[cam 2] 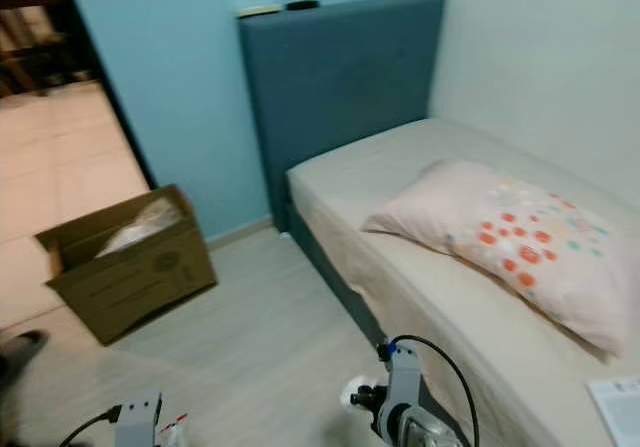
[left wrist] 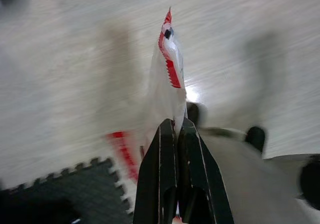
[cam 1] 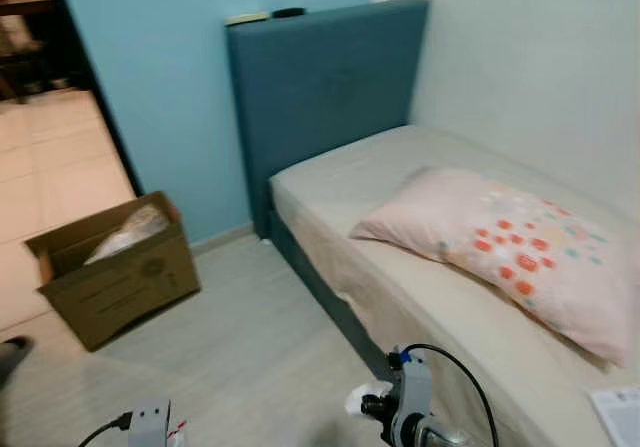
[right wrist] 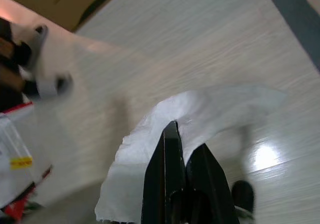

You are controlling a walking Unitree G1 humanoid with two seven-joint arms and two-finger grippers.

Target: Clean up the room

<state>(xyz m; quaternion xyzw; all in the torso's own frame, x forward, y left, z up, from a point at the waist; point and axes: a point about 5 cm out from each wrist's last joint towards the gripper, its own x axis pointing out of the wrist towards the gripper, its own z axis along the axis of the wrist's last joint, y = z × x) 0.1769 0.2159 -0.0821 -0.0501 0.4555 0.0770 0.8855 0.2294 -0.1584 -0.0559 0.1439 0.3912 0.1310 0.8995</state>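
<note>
Item one: left gripper (left wrist: pixel 172 129), fingers clenched on a clear plastic wrapper (left wrist: pixel 167 68) with red printed edging, held upright above the pale wood-look floor (cam 1: pixel 250 347); a dark foam mat (left wrist: pixel 60 194) with a toothed border lies below it

Item two: right gripper (right wrist: pixel 182 149), fingers pinched together on a crumpled white tissue (right wrist: pixel 200 114), hanging over the floor beside the bed base

Item three: open cardboard box (cam 1: pixel 115 267) on the floor near the blue wall, well apart from both grippers, already containing a pale bagged bundle (cam 1: pixel 130 230)

Item four: bed (cam 1: pixel 400 267) with a blue headboard (cam 1: pixel 325 87), mattress covered with a pale sheet, a pink pillow (cam 1: pixel 510 247) with orange and teal spots lying on it; a printed sheet of paper (cam 1: pixel 618 412) at the near corner of the mattress

Step in hand, as judged: carrying collected litter, one piece in each gripper

Next move, as judged: walk toward the box, which looks the likeliest receptacle, bring each gripper over its opening and let go; the paper on the bed may want collecting afterwards
</note>
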